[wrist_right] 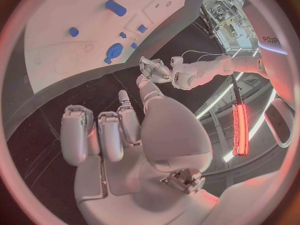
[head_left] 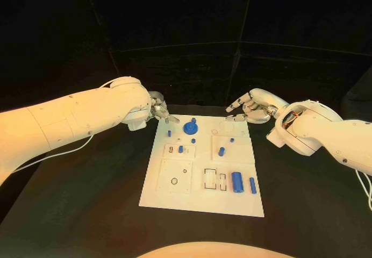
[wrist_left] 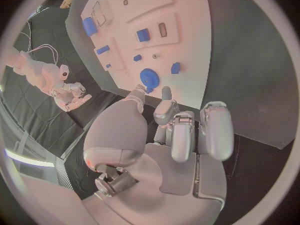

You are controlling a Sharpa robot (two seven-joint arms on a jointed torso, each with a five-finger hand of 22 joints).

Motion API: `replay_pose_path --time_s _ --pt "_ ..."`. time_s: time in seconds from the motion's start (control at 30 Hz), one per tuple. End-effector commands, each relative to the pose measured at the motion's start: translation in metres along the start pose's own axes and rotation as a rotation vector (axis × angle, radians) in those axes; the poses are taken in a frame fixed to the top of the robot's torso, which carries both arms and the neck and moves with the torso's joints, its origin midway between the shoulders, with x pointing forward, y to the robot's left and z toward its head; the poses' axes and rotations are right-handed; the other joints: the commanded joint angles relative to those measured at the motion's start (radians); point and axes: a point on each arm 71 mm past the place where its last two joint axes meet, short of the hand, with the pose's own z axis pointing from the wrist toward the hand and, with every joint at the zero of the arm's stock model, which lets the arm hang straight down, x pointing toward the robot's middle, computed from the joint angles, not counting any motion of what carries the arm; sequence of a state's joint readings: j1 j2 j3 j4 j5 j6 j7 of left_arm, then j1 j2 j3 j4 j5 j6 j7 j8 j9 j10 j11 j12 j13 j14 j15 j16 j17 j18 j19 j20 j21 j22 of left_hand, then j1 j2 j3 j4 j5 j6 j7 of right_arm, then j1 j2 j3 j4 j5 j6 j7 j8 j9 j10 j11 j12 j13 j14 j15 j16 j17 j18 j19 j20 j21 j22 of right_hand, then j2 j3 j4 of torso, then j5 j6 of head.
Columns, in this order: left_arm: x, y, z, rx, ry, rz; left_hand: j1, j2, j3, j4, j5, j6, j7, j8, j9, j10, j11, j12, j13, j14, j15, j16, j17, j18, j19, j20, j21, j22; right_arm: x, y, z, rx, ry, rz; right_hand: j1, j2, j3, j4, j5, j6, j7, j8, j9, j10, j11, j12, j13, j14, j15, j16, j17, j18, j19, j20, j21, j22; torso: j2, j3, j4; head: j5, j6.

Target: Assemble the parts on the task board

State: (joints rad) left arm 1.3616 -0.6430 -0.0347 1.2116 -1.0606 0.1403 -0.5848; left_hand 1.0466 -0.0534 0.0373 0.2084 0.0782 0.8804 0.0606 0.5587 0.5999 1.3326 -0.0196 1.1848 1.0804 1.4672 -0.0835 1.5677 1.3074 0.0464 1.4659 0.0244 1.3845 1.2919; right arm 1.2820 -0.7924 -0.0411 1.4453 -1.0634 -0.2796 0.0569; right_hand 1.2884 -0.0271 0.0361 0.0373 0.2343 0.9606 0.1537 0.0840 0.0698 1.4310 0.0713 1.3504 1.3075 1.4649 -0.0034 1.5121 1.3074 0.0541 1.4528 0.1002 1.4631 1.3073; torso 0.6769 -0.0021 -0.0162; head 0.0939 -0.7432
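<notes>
Head view: task board (head_left: 203,201) lies flat mid-bench, long axis running away from the robot, on the black bench (head_left: 93,204). Left robot hand (head_left: 159,110) hovers at the board's far left corner, fingers pointed down and toward the board; it holds nothing, fingers apart. Right robot hand (head_left: 249,107) hovers just past the far right corner, fingers loosely curled and apart, also grasping nothing. Blue gear-like round part (head_left: 191,128) sits on the board's far end between the two hands, nearer the left one. Near end of the board: a blue cylinder (head_left: 237,183) lies on its side, long axis along the board's length, with a slimmer blue peg (head_left: 252,185) just beside it, parallel. Several small blue parts (head_left: 221,150) stand in the middle zone; their exact seating is too small to tell. Left wrist view: left hand's fingers (wrist_left: 215,130) bent, only the index reaching out, thumb tip near the round part (wrist_left: 149,78), probably not touching. Right wrist view: fingers (wrist_right: 78,135) half-bent, palm bare.
</notes>
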Motion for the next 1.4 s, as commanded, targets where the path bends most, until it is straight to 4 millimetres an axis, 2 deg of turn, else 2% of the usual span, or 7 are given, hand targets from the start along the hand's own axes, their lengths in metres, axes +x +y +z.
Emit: replay_pose_path --time_s 0.03,0.13,0.33,0.6,0.83,0.97,1.4 --pt "-0.002 0.003 0.006 -0.027 0.062 0.032 0.013 0.004 -0.012 0.002 0.0 -0.002 0.005 -0.01 -0.011 0.0 0.01 0.0 -0.002 0.104 0.009 0.003 0.263 0.014 0.002 0.008 -0.005 0.001 0.0 0.002 0.001 -0.007 0.004 0.002 -0.002 0.0 -0.007 0.001 -0.004 0.008 -0.001 0.006 -0.001 -0.003 -0.006 -0.002 0.075 0.075 -0.007 -0.006 0.125 -0.002 -0.004 -0.004 -0.005 0.008 0.001 -0.0004 0.0002 0.001 0.001" --pt "-0.006 0.004 0.013 -0.045 0.065 0.034 0.007 0.012 -0.05 0.026 -0.027 0.009 0.006 -0.019 -0.036 -0.002 0.012 0.003 -0.004 0.104 0.011 0.003 0.263 0.015 0.003 0.011 -0.006 0.002 0.0 0.002 0.002 -0.008 0.006 0.002 -0.002 0.001 -0.007 0.001 -0.002 0.008 -0.001 0.006 -0.001 -0.003 -0.006 -0.001 0.075 0.075 -0.007 -0.006 0.125 -0.002 -0.003 -0.004 -0.005 0.009 0.002 -0.0012 -0.0002 0.003 0.0" --pt "-0.004 0.006 0.023 -0.071 0.083 0.058 0.001 0.014 -0.076 0.043 -0.03 0.021 0.003 -0.019 -0.046 0.0 0.009 0.007 0.0 0.104 0.01 0.003 0.263 0.014 0.005 0.01 -0.003 0.008 0.001 0.003 0.003 -0.008 0.012 0.003 -0.001 0.004 -0.007 0.001 0.001 0.008 -0.001 0.006 -0.001 -0.003 -0.006 -0.002 0.075 0.075 -0.007 -0.006 0.126 -0.002 -0.003 -0.004 -0.005 0.009 0.003 -0.0019 -0.0021 0.006 0.0" --pt "0.003 0.008 0.033 -0.087 0.104 0.072 0.012 0.021 -0.083 0.045 -0.03 0.03 0.001 -0.018 -0.051 0.002 0.007 0.01 0.002 0.104 0.008 0.003 0.263 0.013 0.006 0.009 -0.001 0.011 0.003 0.004 0.004 -0.012 0.015 0.003 0.0 0.005 -0.007 0.001 0.003 0.008 -0.002 0.006 -0.001 -0.003 -0.007 -0.002 0.075 0.075 -0.007 -0.006 0.125 -0.002 -0.004 -0.004 -0.005 0.008 0.003 -0.0025 -0.0028 0.006 -0.003" --pt "0.009 0.009 0.038 -0.085 0.108 0.092 0.02 0.027 -0.086 0.045 -0.03 0.033 0.0 -0.018 -0.054 0.002 0.006 0.01 0.001 0.104 0.008 0.003 0.263 0.013 0.006 0.008 -0.001 0.011 0.003 0.005 0.004 -0.014 0.015 0.004 0.002 0.006 -0.007 0.001 0.005 0.008 -0.002 0.006 -0.001 -0.003 -0.007 -0.002 0.075 0.075 -0.007 -0.006 0.125 -0.002 -0.003 -0.004 -0.005 0.008 0.003 -0.0011 -0.0019 0.005 -0.006" --pt "0.013 0.009 0.04 -0.079 0.109 0.098 0.026 0.031 -0.088 0.044 -0.03 0.034 0.0 -0.018 -0.057 0.001 0.006 0.01 0.001 0.104 0.007 0.003 0.263 0.013 0.007 0.007 -0.001 0.012 0.003 0.005 0.004 -0.017 0.013 0.004 0.003 0.007 -0.007 0.0 0.007 0.008 -0.002 0.006 -0.001 -0.003 -0.007 -0.001 0.075 0.075 -0.007 -0.006 0.126 -0.002 -0.003 -0.004 -0.005 0.009 0.003 -0.0021 -0.0011 0.005 -0.006" --pt "0.02 0.003 0.043 -0.052 0.119 0.103 0.066 0.052 -0.096 0.031 -0.03 0.043 -0.002 -0.018 -0.068 0.003 0.004 0.013 0.002 0.104 0.006 0.003 0.263 0.012 0.008 0.006 0.002 0.017 0.004 0.006 0.005 -0.021 0.012 0.004 0.006 0.008 -0.007 -0.001 0.009 0.009 -0.002 0.006 -0.001 -0.002 -0.007 0.0 0.076 0.076 -0.008 -0.006 0.127 -0.002 -0.003 -0.004 -0.005 0.009 0.002 -0.0014 -0.0004 0.003 -0.01"
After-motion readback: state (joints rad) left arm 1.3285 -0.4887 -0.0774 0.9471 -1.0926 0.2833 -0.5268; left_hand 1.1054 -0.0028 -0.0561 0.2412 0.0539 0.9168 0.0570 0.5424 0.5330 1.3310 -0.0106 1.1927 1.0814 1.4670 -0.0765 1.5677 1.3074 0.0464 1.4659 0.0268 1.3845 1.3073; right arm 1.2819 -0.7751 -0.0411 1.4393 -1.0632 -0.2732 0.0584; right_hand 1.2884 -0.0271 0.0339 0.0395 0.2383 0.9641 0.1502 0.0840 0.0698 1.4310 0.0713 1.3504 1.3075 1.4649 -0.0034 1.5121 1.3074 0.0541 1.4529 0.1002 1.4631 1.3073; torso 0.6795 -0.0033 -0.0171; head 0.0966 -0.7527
